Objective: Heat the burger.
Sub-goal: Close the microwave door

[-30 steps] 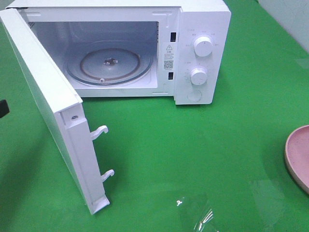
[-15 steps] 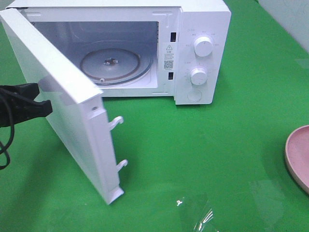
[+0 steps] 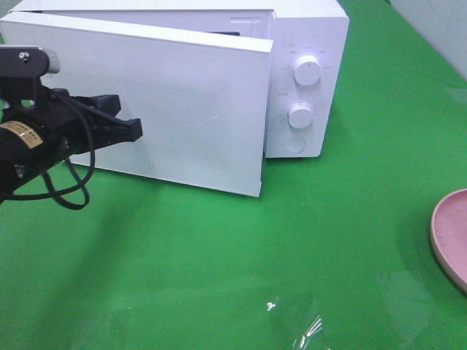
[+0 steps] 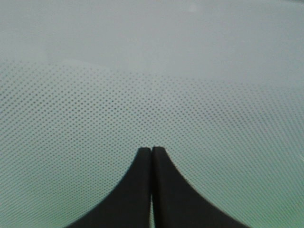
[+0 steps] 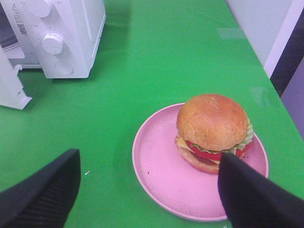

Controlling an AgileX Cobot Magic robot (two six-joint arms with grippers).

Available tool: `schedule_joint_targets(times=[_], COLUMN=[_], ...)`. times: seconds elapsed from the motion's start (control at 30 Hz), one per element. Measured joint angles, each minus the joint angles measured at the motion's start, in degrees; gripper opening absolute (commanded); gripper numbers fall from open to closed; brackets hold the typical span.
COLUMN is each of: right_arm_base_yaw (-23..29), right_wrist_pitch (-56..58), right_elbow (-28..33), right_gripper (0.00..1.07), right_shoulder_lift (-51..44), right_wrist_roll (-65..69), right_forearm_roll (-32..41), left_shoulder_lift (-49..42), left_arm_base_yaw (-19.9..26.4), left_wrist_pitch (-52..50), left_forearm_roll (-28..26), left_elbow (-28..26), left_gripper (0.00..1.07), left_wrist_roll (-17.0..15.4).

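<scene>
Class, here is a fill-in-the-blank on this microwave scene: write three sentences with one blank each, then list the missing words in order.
1. The burger sits on a round plate whose colour is ____.
2. The left gripper, pressed against the microwave door, has its jaws ____.
3. The right gripper, above the plate, has its jaws ____.
4. The microwave's control panel carries ____ round white knobs.

Missing words: pink; shut; open; two

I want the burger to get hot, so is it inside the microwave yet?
No, it is out. The burger sits on the pink plate on the green table, beside the microwave, whose door is nearly shut.
</scene>
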Motion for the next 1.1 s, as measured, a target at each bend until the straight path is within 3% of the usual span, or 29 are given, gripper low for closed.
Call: schedule_joint_targets(times=[0.2,0.27,0.6,0.67,0.9,1.1], right_arm_base_yaw=[0.00,0.00,0.00,0.00,0.00,0.00], right_wrist_pitch=[0.00,0.00,0.00,0.00,0.00,0.00], right_elbow=[0.00,0.00,0.00,0.00,0.00,0.00], right_gripper=[0.76,0.76,0.76,0.76,0.76,0.76], right_shoulder_lift=[0.00,0.00,0.00,0.00,0.00,0.00], right_wrist_roll=[0.00,0.00,0.00,0.00,0.00,0.00], right_forearm_roll=[0.00,0.00,0.00,0.00,0.00,0.00], left_shoulder_lift=[3.09,5.84,10.71,13.01,15.30,15.07], left_arm_base_yaw=[-1.60,-2.23,-4.76,-5.96,-7.68,-8.31], left_wrist_pitch=[2.52,5.04,13.58,15.24,20.34,22.75], left_forearm_roll=[-1.55,-2.46,-1.32,-0.74,0.17,-1.20], left_elbow=[-6.13,-11.29,-20.17,-24.92,-30.31,-30.83], left_gripper=[0.00,0.00,0.00,0.00,0.00,0.00], left_wrist_roll=[0.00,0.00,0.00,0.11,1.78,2.35])
